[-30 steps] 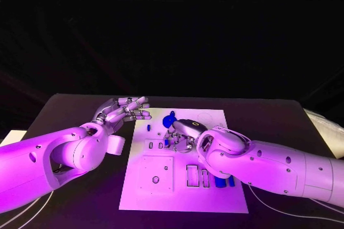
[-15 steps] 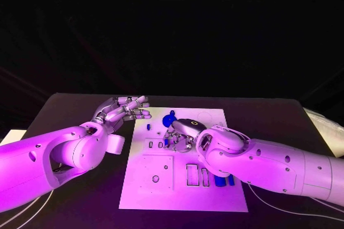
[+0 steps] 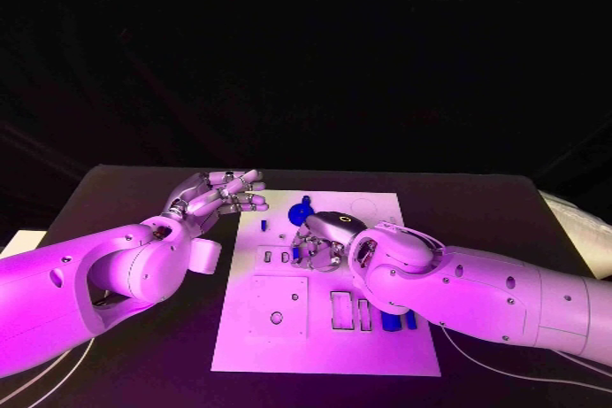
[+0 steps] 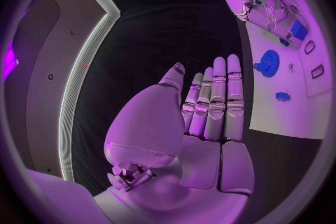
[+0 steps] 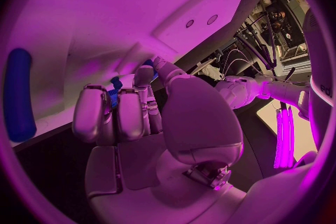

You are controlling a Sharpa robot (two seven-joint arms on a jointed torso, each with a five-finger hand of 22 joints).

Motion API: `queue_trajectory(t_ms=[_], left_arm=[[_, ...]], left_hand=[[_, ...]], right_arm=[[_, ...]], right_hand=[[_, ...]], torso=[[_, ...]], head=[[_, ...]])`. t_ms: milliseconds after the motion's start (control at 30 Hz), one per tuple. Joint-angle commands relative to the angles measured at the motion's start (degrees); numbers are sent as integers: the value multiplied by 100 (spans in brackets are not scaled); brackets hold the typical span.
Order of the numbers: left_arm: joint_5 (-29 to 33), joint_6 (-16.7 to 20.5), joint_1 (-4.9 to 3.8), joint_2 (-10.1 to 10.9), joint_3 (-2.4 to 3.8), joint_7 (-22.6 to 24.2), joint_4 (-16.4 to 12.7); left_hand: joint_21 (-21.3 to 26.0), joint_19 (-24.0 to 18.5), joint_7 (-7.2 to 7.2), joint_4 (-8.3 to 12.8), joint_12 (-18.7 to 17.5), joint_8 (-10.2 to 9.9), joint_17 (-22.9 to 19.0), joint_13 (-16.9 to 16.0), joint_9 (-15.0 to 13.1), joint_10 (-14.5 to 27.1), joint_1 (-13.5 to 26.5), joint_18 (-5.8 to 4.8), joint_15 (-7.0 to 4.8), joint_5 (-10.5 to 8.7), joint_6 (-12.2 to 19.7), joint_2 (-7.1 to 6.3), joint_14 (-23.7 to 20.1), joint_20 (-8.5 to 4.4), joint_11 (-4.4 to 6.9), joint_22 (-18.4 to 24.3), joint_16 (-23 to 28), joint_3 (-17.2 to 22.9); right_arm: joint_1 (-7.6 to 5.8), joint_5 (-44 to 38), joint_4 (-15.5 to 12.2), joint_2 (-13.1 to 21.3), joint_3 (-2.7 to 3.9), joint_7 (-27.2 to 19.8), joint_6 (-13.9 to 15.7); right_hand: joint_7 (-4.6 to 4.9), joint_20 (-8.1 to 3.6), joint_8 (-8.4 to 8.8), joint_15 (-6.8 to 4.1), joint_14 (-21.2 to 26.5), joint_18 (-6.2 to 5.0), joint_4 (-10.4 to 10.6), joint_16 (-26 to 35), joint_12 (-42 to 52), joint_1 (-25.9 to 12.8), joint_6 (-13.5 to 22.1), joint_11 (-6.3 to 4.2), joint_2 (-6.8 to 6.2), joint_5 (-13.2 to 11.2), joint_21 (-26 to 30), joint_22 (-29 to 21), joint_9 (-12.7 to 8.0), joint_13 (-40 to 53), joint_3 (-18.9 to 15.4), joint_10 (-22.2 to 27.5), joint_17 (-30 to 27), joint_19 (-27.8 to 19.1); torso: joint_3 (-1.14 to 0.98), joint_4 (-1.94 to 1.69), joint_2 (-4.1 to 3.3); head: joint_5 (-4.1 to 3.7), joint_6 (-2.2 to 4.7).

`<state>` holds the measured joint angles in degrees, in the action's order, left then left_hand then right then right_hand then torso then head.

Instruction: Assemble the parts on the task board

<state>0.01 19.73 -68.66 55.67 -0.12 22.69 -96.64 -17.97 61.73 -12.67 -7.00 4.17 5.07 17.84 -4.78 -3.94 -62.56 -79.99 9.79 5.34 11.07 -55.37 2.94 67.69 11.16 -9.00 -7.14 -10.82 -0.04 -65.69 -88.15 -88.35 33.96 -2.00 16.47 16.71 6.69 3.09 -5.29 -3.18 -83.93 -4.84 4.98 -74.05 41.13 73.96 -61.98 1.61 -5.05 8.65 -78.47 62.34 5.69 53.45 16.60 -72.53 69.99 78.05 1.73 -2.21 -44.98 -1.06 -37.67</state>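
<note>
My left hand (image 3: 219, 196) hangs over the desk (image 3: 127, 204) just off the board's (image 3: 383, 355) left edge, holding nothing; in the left wrist view its fingers (image 4: 213, 101) stand straight and side by side, thumb a little apart.

On the board, a small blue peg (image 3: 264, 225) lies near the far left, and a blue gear (image 3: 300, 215) sits just beyond my right hand. The gear's teeth offer purchase, so I'd take it by the rim from above. The peg is short; a pinch across its sides should do.

My right hand (image 3: 322, 242) is down over the middle of the board, fingers curled in on a small blue part (image 5: 114, 93). In the right wrist view that part shows as a narrow blue sliver between the fingertips (image 5: 143, 75), clear of the board's surface. I judge it light, rigid plastic, smooth enough to twist or slip in a pinch, so a hold across its flat sides close to the tips seems safest. It is not seated in a slot.

Nearer me, by my right forearm, a blue bar (image 3: 392, 322) lies beside the rectangular slots (image 3: 342, 311); it should be stiff and easy to take at mid-length.

Against a second ago, little differs: my right hand has edged slightly toward the left over the same spot, still closed on the part, and my left hand has stayed put.
</note>
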Motion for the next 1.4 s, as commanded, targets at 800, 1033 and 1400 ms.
queue_trajectory(t_ms=[800,1033,1400], left_arm=[[9,-129,-1,-28,2,-2,27],[-452,-89,-1,-35,1,-676,81],[-2566,-985,-63,-173,2,-3721,282]], left_hand=[[2,-14,-1,39,-20,-31,40,2,-4,0,-49,65,-4,30,-12,24,10,3,6,5,37,59],[-727,941,226,30,144,45,682,-82,-31,-486,33,84,-375,25,-244,-14,1392,-337,281,-345,-875,152],[-4680,1697,735,-452,2773,829,6533,-2377,-546,-916,538,-350,-781,-405,-635,-40,2036,-836,858,-4354,-7201,-194]], right_arm=[[36,-58,-202,84,-29,-271,1096],[1,455,-552,395,60,-974,1372],[-635,3090,-819,1459,140,-2037,688]], right_hand=[[100,102,143,134,-211,-92,217,125,-643,-305,496,101,-351,328,150,-182,-156,-525,-747,441,-34,-96],[137,128,136,163,-217,-89,373,134,-470,-255,668,135,-386,524,158,-178,-184,-480,-1202,403,-13,-82],[127,128,69,154,-217,-91,284,148,-458,157,638,120,-27,435,170,-185,-167,-532,-1224,484,8,-88]], torso=[[-9,-4,3],[-15,7,22],[-66,38,201]], head=[[-6,-7],[11,53],[87,-44]])
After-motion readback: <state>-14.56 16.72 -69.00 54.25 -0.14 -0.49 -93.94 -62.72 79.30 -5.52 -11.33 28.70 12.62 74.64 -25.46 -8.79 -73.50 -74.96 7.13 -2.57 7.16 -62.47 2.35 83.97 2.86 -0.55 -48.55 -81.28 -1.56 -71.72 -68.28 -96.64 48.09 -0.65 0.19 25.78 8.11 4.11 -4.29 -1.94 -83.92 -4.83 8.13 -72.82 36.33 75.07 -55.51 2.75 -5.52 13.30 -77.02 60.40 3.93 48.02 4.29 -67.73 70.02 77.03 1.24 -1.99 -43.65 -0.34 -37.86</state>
